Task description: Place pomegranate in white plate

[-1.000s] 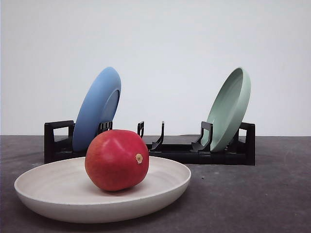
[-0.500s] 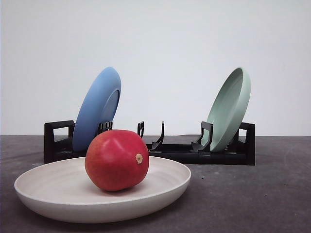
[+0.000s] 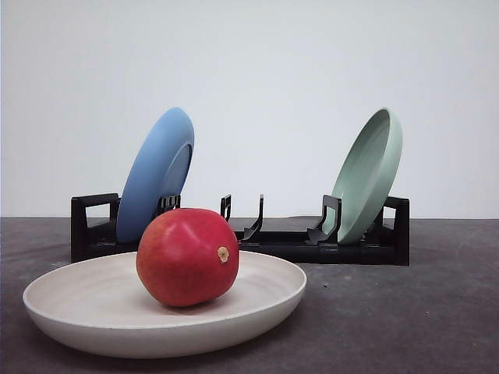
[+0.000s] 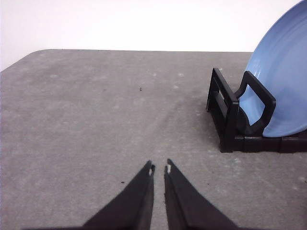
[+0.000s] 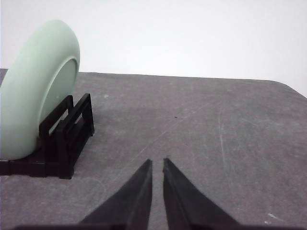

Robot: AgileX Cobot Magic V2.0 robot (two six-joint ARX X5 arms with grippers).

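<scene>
1. The pomegranate (image 3: 188,256) sits inside the white plate (image 3: 93,323), resting on the plate's floor with its tan nub turned toward the plate's right side.
2. The white plate lies flat on the dark grey table (image 3: 405,312), in front of a black dish rack (image 3: 296,245).
3. In the rack, a blue plate (image 3: 156,175) leans on edge at the left end and a pale green plate (image 3: 368,175) leans on edge at the right end.
4. The left gripper (image 4: 159,168) hangs over bare table with its two black fingers drawn together, only a thin slit between the tips, holding nothing. Ahead of it and off to one side stands the rack's end with the blue plate (image 4: 283,81).
5. The right gripper (image 5: 157,163) is likewise nearly closed and empty above the table. The pale green plate (image 5: 36,91) and its end of the rack (image 5: 67,136) stand ahead and to the other side, well apart from the fingertips.
</scene>
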